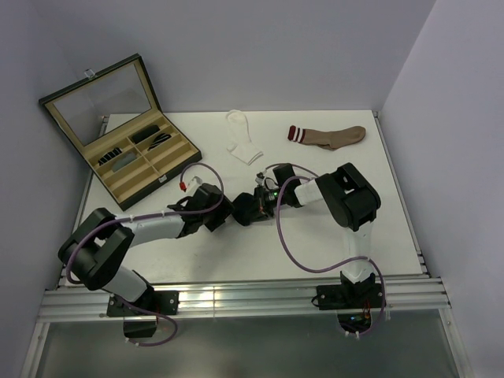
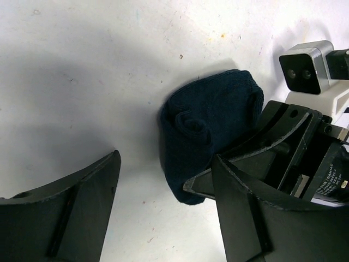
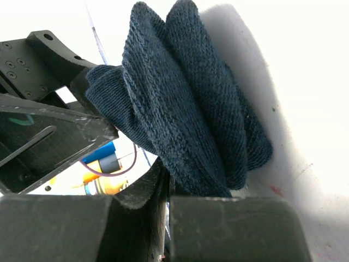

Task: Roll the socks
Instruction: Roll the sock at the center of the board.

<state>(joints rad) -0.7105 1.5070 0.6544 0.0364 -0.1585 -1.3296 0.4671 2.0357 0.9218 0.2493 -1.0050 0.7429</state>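
navy sock (image 2: 204, 128) — bunched, lengthwise out of right hand (image 3: 168, 190)

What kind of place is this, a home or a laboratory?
Probably a laboratory robot bench: a white table boxed in by plain walls, an aluminium rail carrying the left arm and right arm, and a white sock laid out as a prop.

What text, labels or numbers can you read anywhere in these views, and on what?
White print on the black round motor housing in the left wrist view: too small and tilted to read.
No text visible on the navy blue knitted sock, white ankle sock, brown striped sock or black glass-lidded display case.
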